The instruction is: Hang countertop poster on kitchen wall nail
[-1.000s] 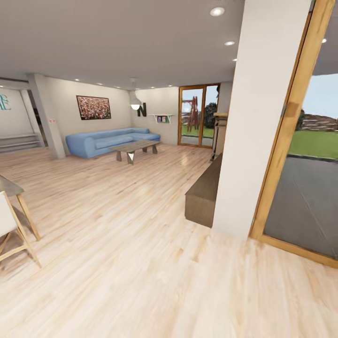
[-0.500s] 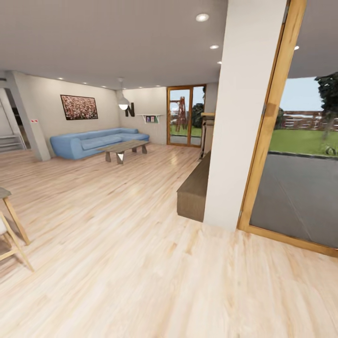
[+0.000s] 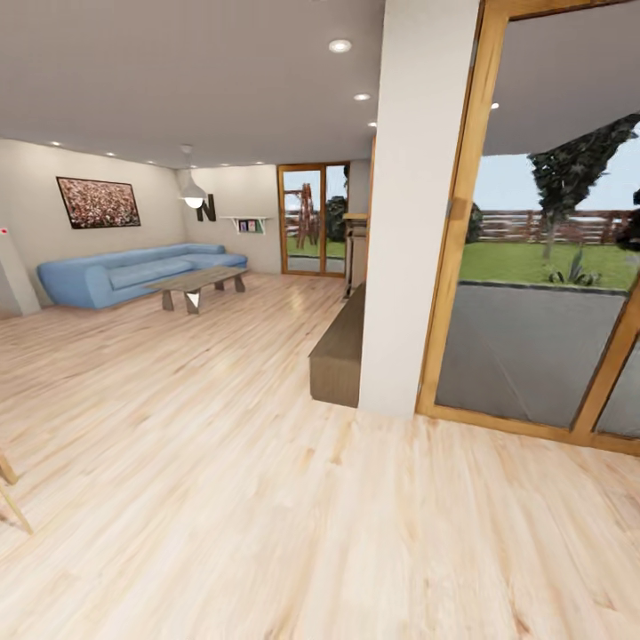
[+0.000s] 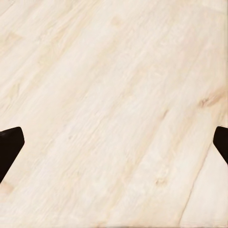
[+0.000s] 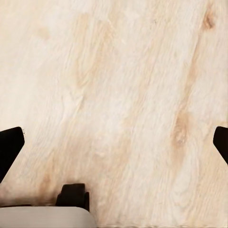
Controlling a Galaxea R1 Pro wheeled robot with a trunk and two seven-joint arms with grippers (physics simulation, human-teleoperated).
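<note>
The whole head view had swung to the right since a second ago, so the blue sofa (image 3: 133,271) and the reddish picture (image 3: 99,203) sat farther left, and more of the glass door (image 3: 533,267) and lawn showed. The white pillar (image 3: 413,204) stood just left of the door. Both the left gripper (image 4: 114,147) and the right gripper (image 5: 114,147) hung wide open over the wood floor (image 3: 267,498), holding nothing. The poster was nowhere to be seen.
</note>
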